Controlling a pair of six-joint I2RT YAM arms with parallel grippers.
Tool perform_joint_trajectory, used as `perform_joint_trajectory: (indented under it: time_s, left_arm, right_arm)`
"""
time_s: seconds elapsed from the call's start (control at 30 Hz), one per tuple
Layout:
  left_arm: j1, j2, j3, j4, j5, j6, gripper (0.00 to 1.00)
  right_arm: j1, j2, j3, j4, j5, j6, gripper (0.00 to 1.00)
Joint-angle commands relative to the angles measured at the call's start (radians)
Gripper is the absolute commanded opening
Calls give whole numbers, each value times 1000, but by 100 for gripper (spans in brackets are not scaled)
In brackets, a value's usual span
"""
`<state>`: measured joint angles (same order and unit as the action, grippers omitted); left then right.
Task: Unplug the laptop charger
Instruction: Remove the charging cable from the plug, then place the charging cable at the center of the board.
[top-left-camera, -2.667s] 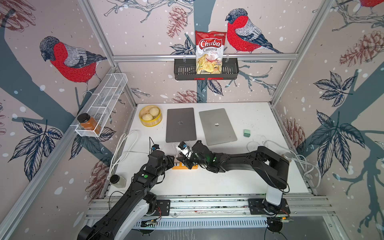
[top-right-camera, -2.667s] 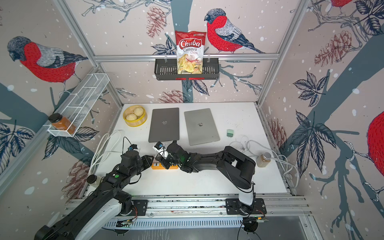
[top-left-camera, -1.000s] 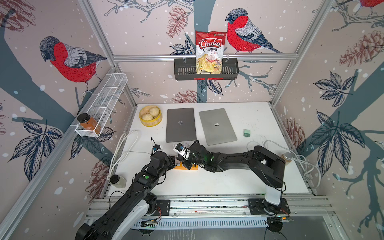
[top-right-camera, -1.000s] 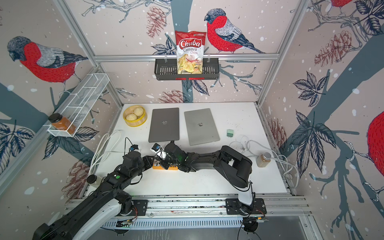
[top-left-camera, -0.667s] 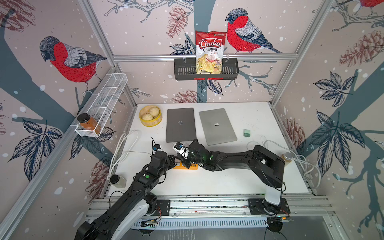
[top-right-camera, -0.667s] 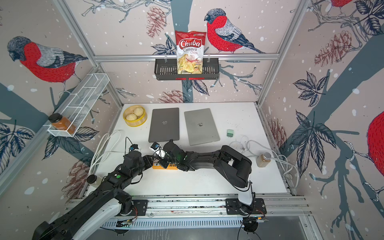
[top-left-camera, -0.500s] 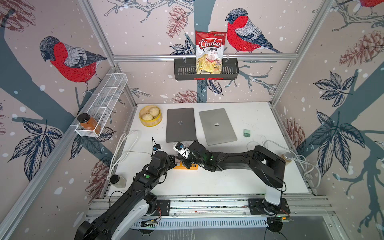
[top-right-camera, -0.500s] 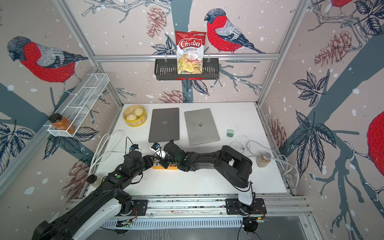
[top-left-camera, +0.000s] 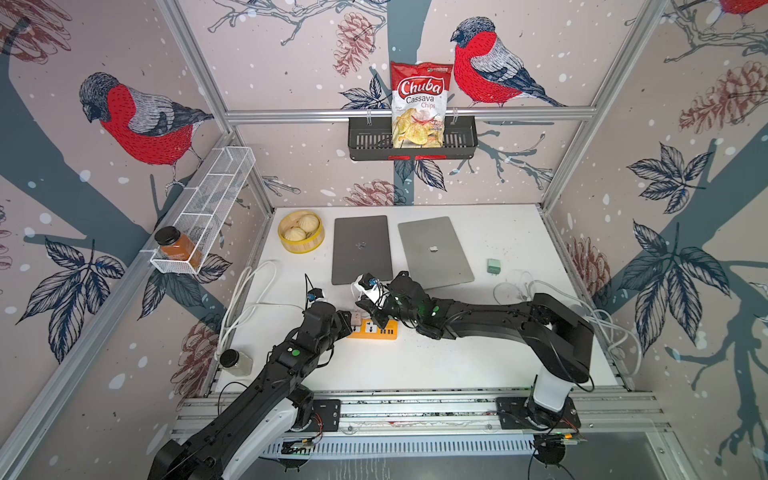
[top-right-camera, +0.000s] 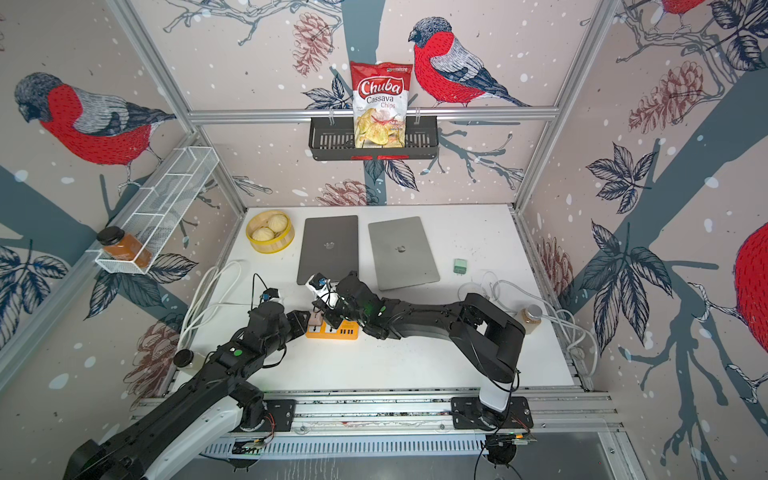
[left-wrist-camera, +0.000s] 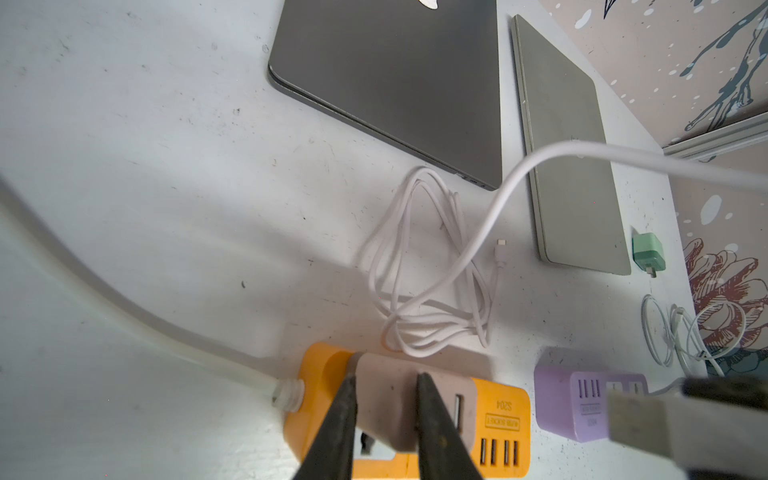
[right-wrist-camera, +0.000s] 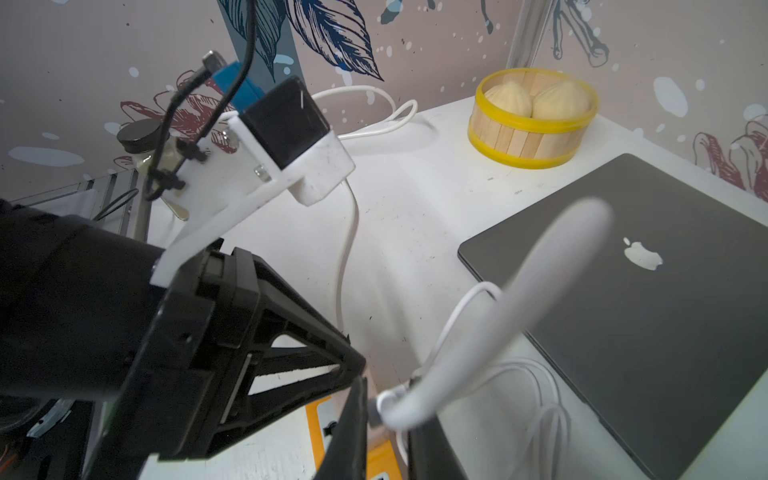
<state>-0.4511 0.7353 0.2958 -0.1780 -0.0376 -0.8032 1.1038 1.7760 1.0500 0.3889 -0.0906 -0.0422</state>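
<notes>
Left claw (left-wrist-camera: 386, 378) has stayed put, clamped on the charger (left-wrist-camera: 446, 392) in the orange strip (top-left-camera: 376, 331), six o'clock of the dark laptop (top-left-camera: 361, 249). Right claw (right-wrist-camera: 388, 411) pinches the white cable (right-wrist-camera: 478, 353).

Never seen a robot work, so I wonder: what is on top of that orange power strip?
A beige charger sits on the orange power strip, pinched by the left gripper. Its prongs and the socket beneath are covered, so whether it is plugged in cannot be seen.
</notes>
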Motion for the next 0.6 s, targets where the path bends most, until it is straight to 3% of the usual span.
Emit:
perform_joint_trajectory:
  time_s: [0.0, 0.23, 0.57]
  left_arm:
    - [-1, -16, -3, -71, -7, 29, 26]
    - [0, -25, 12, -40, 22, 77, 31]
    - [0, -46, 63, -48, 28, 131, 33]
  right_arm:
    - [-33, -17, -11, -87, 50, 41, 6]
    - [-107, -19, -97, -148, 42, 124, 7]
    - [-137, 158, -25, -198, 20, 174, 8]
